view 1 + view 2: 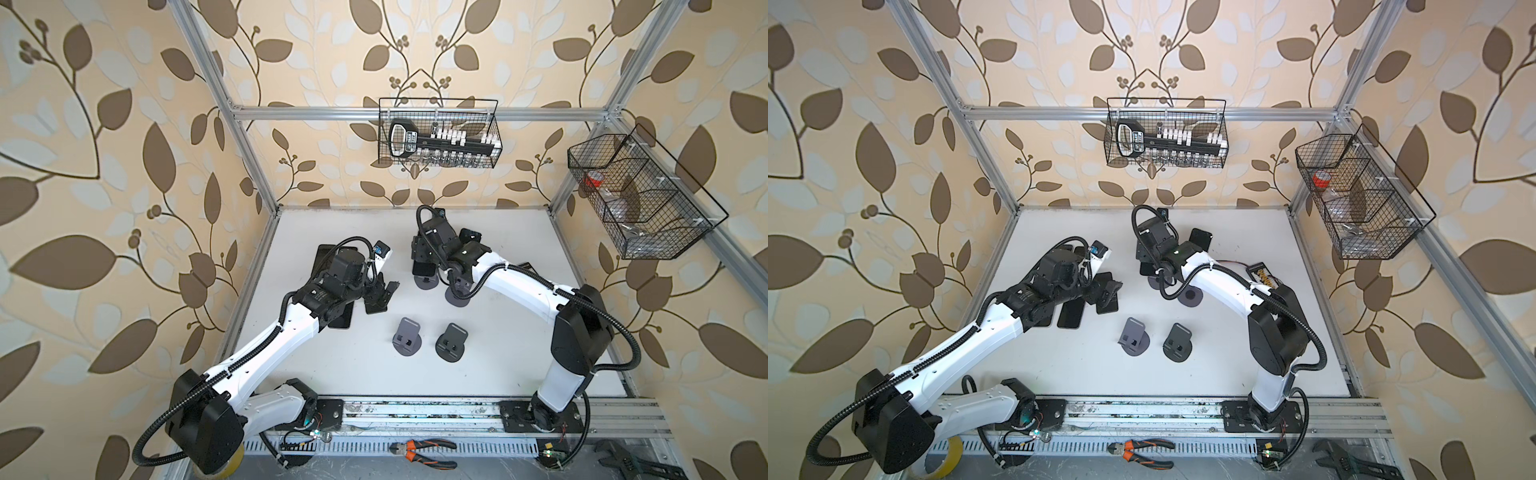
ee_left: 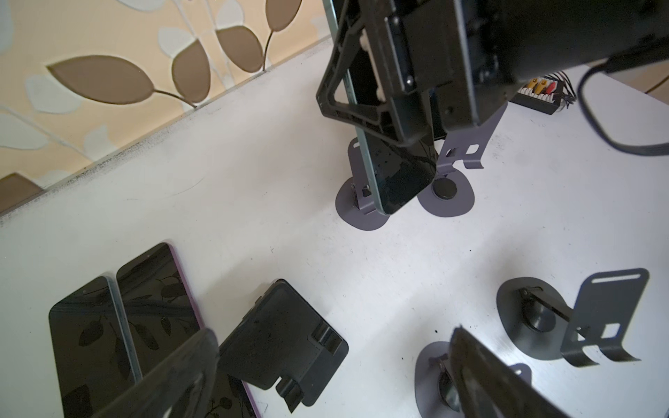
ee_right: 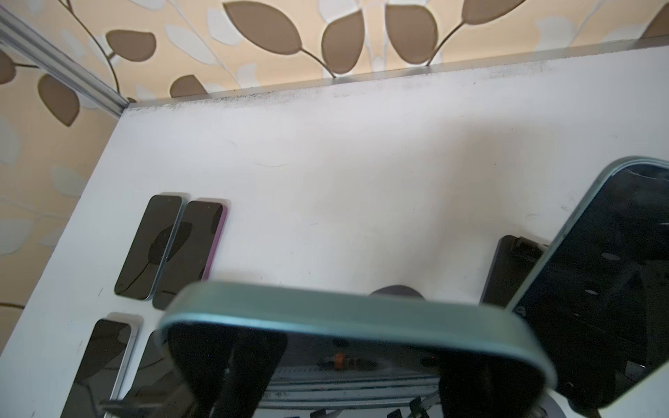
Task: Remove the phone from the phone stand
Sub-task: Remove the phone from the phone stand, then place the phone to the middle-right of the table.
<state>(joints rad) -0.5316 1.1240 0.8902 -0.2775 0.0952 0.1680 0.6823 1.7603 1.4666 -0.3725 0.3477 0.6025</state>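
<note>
A black phone (image 2: pixel 398 173) with a teal rim stands upright, its lower end down at the grey phone stand (image 2: pixel 362 213). Whether it still rests in the stand's lip I cannot tell. My right gripper (image 3: pixel 347 347) is shut on the phone (image 3: pixel 344 307), one finger on each side face. In a top view the right gripper (image 1: pixel 424 257) sits over the phone (image 1: pixel 424 270) near the table's middle back. My left gripper (image 2: pixel 333 362) is open and holds nothing. It hovers over the table's left side (image 1: pixel 384 291), apart from the stand.
Several phones (image 3: pixel 152 246) lie flat at the left, with a black holder (image 2: pixel 286 336) beside them. Two grey stands (image 1: pixel 406 336) (image 1: pixel 451 343) stand bare in front, a third (image 2: pixel 449 195) next to the held phone. Another teal-rimmed phone (image 3: pixel 597 289) leans behind. A connector board (image 2: pixel 543 90) lies at the right.
</note>
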